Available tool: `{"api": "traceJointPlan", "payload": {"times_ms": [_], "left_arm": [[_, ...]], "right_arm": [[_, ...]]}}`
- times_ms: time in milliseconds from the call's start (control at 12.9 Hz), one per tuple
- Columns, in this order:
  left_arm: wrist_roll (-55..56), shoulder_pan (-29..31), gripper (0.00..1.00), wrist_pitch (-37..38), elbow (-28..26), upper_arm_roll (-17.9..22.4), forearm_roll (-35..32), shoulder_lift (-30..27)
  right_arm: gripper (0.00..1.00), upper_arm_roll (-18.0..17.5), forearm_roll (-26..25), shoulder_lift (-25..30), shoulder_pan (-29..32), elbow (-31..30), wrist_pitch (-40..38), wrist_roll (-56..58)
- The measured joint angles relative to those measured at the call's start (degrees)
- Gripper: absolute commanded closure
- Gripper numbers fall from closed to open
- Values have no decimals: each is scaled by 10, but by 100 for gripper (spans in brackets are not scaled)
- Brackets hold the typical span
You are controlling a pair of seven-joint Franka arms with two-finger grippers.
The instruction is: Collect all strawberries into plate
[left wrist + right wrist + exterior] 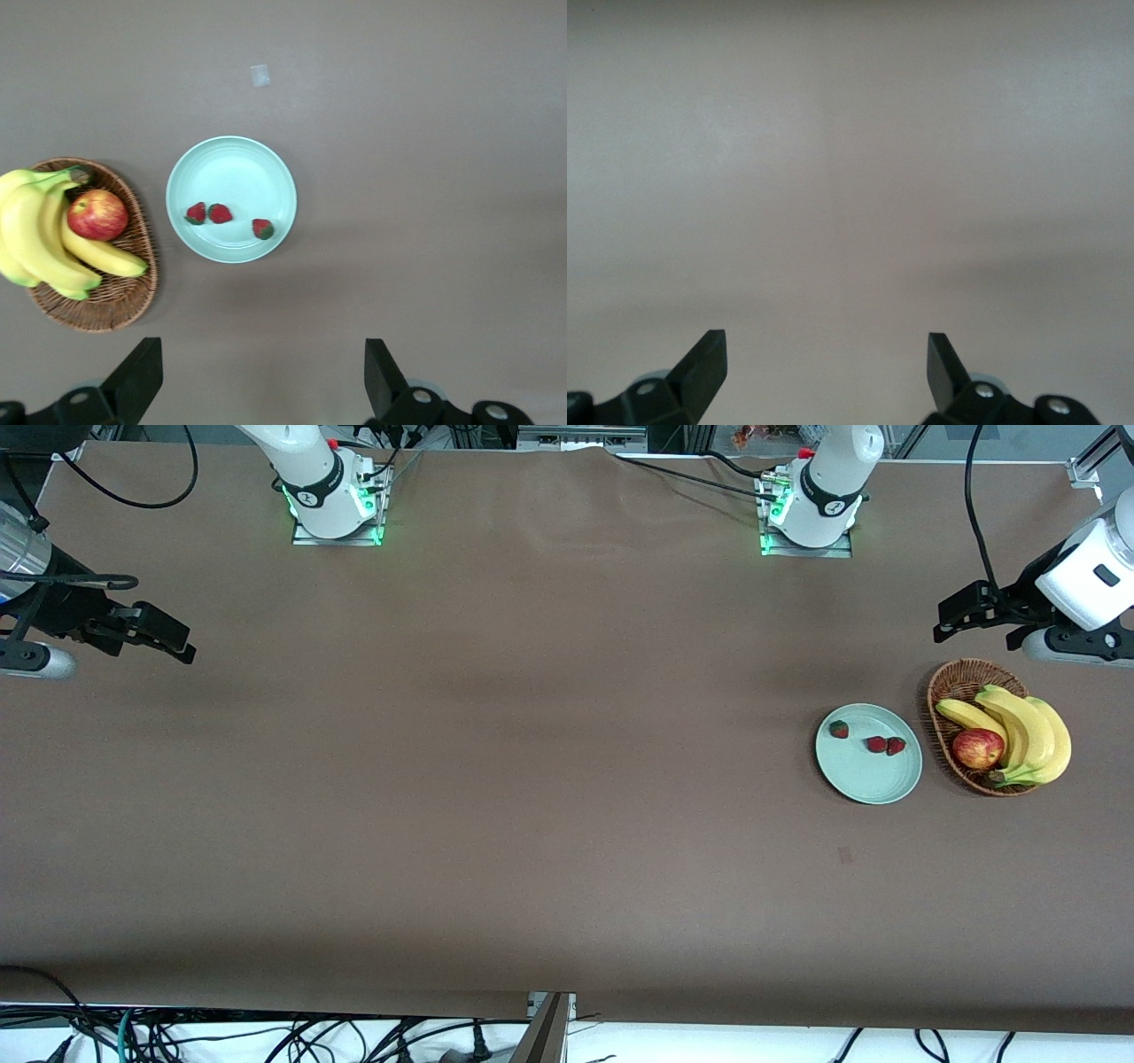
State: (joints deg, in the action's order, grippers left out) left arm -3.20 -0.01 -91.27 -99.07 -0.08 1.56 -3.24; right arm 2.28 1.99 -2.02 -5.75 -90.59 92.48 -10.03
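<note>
three small red strawberries point(876, 744) with dark green tops lie on the pale mint plate point(873, 779), beside the wicker basket point(941, 691). left gripper point(941, 622) and right gripper point(182, 646) hover, jaws spread, empty.

The left hand point(946, 622) hangs raised at the left arm's end of the bench, fingers spread wide. The right hand point(182, 645) waits likewise at its own end, fingers apart.
</note>
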Motion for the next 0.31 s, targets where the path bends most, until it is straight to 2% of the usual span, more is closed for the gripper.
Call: {"api": "traceJointPlan", "payload": {"times_ms": [310], "left_arm": [[-3,0,0,1,0,-3,-22,0]], "right_arm": [[0,0,0,0,0,0,1,0]]}}
